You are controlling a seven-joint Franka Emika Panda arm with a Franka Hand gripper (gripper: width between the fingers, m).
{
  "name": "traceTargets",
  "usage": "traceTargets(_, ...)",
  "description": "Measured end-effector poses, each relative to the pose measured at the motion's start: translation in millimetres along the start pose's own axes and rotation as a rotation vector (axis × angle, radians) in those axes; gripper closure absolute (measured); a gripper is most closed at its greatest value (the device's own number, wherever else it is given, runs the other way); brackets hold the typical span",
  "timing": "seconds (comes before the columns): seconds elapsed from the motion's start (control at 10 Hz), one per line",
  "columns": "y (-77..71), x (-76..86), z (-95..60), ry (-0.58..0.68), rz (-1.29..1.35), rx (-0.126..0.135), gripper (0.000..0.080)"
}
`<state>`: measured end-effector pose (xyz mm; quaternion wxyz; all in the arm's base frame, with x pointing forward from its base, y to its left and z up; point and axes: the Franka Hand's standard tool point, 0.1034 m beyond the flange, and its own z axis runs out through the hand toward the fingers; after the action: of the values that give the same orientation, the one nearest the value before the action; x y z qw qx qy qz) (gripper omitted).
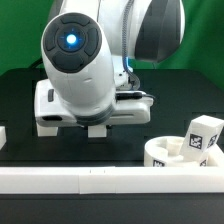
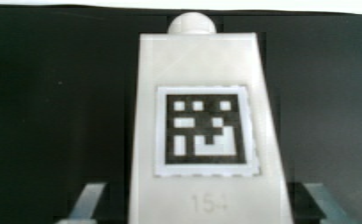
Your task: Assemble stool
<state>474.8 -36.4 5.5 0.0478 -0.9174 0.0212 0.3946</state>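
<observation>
In the wrist view a white stool leg (image 2: 203, 105) lies lengthwise on the black table. It carries a black-and-white tag and has a rounded peg at its far end. My gripper (image 2: 204, 200) straddles its near end, with one finger (image 2: 93, 200) on each side and a dark gap between each finger and the leg. In the exterior view the gripper (image 1: 95, 129) is low over the table and the hand hides most of that leg. The round white seat (image 1: 172, 153) sits at the exterior view's right. A second tagged leg (image 1: 203, 136) stands at the seat; whether in it or behind it I cannot tell.
A long white border rail (image 1: 80, 180) runs along the near edge in the exterior view. A small white piece (image 1: 3, 135) shows at that view's left edge. The robot's bulky white wrist (image 1: 75, 60) fills the middle of the view.
</observation>
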Motion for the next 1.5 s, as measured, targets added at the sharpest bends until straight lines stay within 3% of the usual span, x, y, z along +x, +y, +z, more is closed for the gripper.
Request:
traceTargets(0.6,0.6,-0.3,-2.8,0.0,0.001,0.002,0.0465)
traceTargets(0.7,-4.9,-2.4,-21.0,0.019,-0.01,0.004,0.0465)
traceTargets(0.9,-20.6,-26.2,-70.1,0.043,0.007,0.022,0.0463)
traceTargets(1.0,-22.0,-31.4,-84.2,0.064,0.01,0.026,0.0463)
traceTargets(1.3,-18.0,-31.7,-82.3,0.078,0.017,0.03,0.0463)
traceTargets(1.5,-26.8,-17.4,-93.0,0.192,0.075,0.028,0.0463)
